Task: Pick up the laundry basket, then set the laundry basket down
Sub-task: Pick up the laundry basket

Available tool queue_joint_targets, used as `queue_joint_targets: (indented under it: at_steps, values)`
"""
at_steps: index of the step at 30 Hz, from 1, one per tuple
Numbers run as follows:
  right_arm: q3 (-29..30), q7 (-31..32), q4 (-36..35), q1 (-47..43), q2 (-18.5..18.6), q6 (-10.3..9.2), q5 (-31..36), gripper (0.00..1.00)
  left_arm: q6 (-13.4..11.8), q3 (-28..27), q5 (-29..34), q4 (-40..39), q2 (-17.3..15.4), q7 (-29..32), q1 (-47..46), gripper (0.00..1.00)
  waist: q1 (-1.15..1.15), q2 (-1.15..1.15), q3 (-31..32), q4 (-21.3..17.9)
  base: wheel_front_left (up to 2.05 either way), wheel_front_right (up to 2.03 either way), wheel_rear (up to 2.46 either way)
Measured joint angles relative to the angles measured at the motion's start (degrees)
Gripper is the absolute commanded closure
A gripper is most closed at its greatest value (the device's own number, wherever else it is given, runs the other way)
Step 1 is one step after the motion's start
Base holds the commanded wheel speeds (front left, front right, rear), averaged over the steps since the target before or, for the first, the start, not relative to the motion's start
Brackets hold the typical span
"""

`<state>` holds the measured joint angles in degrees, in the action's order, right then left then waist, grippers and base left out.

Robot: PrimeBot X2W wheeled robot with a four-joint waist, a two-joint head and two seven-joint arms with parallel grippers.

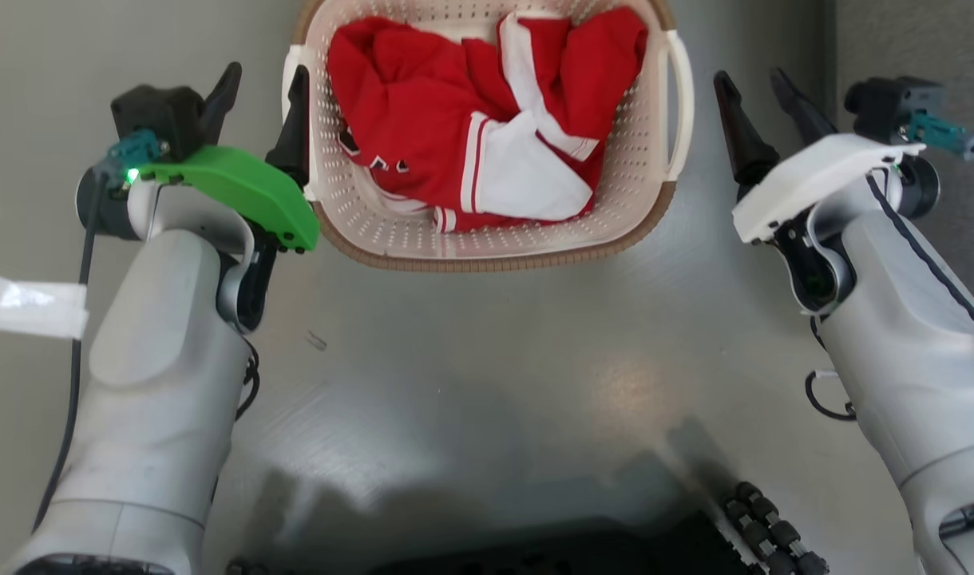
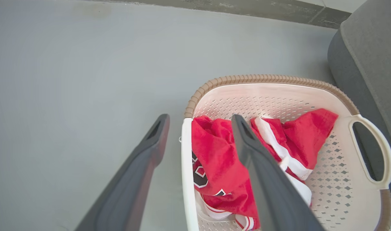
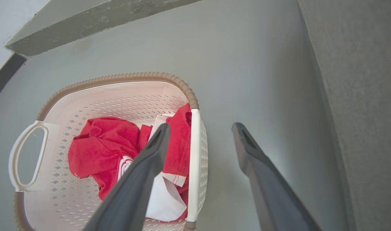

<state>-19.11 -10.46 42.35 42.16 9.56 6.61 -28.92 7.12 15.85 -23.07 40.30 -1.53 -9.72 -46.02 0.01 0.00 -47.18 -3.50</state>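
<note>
Flooring (image 1: 487, 343) of smooth grey is spreading under everything and catching a soft sheen of light. A dark skirting band (image 3: 96, 19) is running along its far edge, where the wall is beginning. A grey upholstered piece (image 2: 368, 57) is standing on the robot's right, near the basket's right handle.

The laundry basket (image 1: 359, 208) is sitting on the floor straight ahead of the robot, between the two arms, its brown rim trim curving round the near end. A red and white garment (image 1: 431, 120) is lying crumpled inside it.

The left gripper (image 1: 265, 80) is hovering at the basket's left side with its jaws spread wide. The left handle (image 2: 186, 166) is showing in the gap between its fingers, one finger outside the basket and the other toward the garment, with neither pressing on it.

The right gripper (image 1: 749, 76) is hanging just beside the right handle (image 1: 682, 104), jaws likewise parted and gripping nothing. From its own wrist, that handle is lying between the two fingers.

A strip of white tape (image 1: 28, 307) is hanging by the left arm's cable at the far left.
</note>
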Motion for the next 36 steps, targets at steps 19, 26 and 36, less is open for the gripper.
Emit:
queue_joint_targets:
  at_steps: [19, 26, 36]
  values:
    - [-3.4, 2.4, 8.5, 10.0, -2.3, 0.45, -0.5, 0.0, 0.0, 2.0, -0.9, 10.2, 0.2, 6.0, -10.7, 0.0, 0.0, 0.0, -9.2, 0.3, 0.0, 0.0, 0.0]
    - [-5.3, 2.4, 10.1, 12.4, -2.8, 0.46, -2.0, 0.0, 0.0, 4.5, -2.5, 11.9, 0.2, 6.6, -12.5, 0.0, 0.0, 0.0, -11.8, 0.4, 0.0, 0.0, 0.0]
    - [-7.4, 2.1, 12.8, 13.8, -3.6, 0.46, -3.4, 0.72, 0.0, 7.2, -5.2, 13.5, 0.4, 6.5, -13.6, 0.43, 0.0, 0.0, -12.6, 1.4, 0.0, 0.0, 0.0]
